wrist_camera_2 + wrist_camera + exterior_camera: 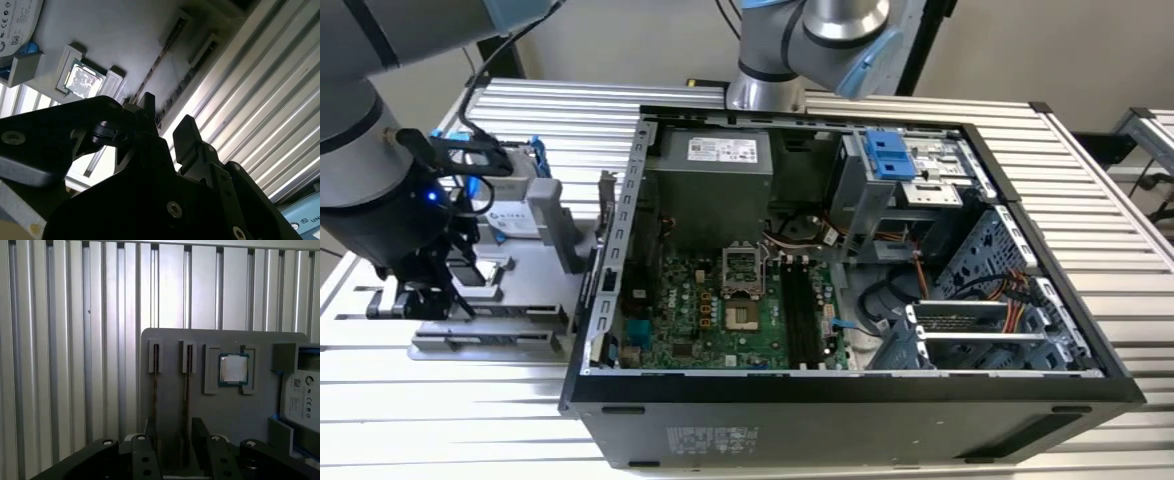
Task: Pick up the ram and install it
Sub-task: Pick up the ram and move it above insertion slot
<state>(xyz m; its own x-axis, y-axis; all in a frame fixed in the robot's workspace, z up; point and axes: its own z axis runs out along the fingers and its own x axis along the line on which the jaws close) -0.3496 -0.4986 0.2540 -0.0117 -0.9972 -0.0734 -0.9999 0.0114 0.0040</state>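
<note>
Two ram sticks stand on edge in slots of a grey tray (225,412). In both wrist views my gripper (175,436) is open just above the tray, its fingers near the two ram (186,377) sticks. In the second wrist view the ram (192,75) farther from the processor chip runs toward the gap between the black fingertips (186,131). The other ram stick (154,375) lies close beside the finger nearer the chip. In the exterior view the gripper (430,295) hangs over the tray (494,340), on the exterior view's left of the computer case.
A silver processor chip (234,369) and a hard drive (305,397) also sit on the tray. The open computer case (854,405) shows its motherboard with long black memory slots (803,310). Everything rests on a ribbed aluminium table (60,365).
</note>
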